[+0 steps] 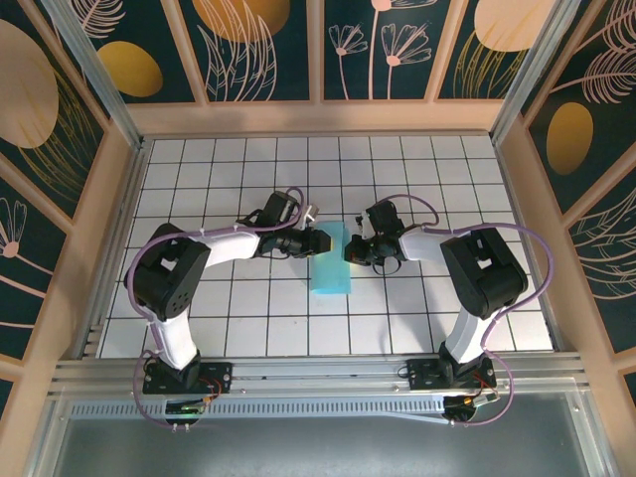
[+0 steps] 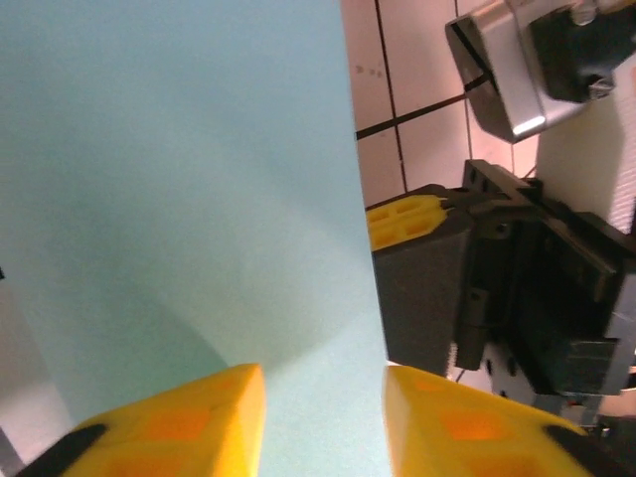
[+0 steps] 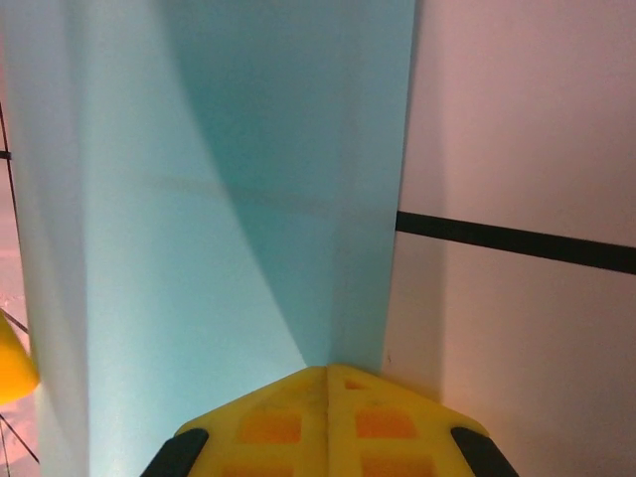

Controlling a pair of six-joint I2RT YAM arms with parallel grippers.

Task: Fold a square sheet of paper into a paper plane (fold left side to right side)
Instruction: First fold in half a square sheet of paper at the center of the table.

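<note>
The half-fold, left side over to right side, is the step in hand, and by my reading it is at the flattening stage, not the lifting stage. From above, the square sheet of paper (image 1: 331, 273) lies at the middle of the tiled desk (image 1: 417, 169) as a narrow upright strip, about half as wide as it is long. That suggests one half already lies over the other. Both arms reach in to its far end from opposite sides.

The left hand (image 1: 320, 241) sits at the strip's left edge. Its own camera shows its yellow fingers (image 2: 179, 427) set apart, with bare turquoise paper (image 2: 179, 179) showing in the gap, so it grips nothing. The right hand (image 1: 350, 250) is at the opposite edge. Its wrist view shows its two yellow pads (image 3: 388, 427) drawn together into one wedge, its tip resting on the sheet (image 3: 229, 199) close to the paper's edge, with desk tile (image 3: 517, 129) just beside. I cannot tell whether any paper is caught between the pads or whether they only press on top of it.

A pale band along one side of the paper in the right wrist view looks like a soft, unflattened bend, so the crease does not seem sharp yet.

The next move probably calls for one hand to pin the layers so the edges stay aligned. The other would then run along the folded side with light pressure, since thin paper like this slides and buckles easily.
</note>
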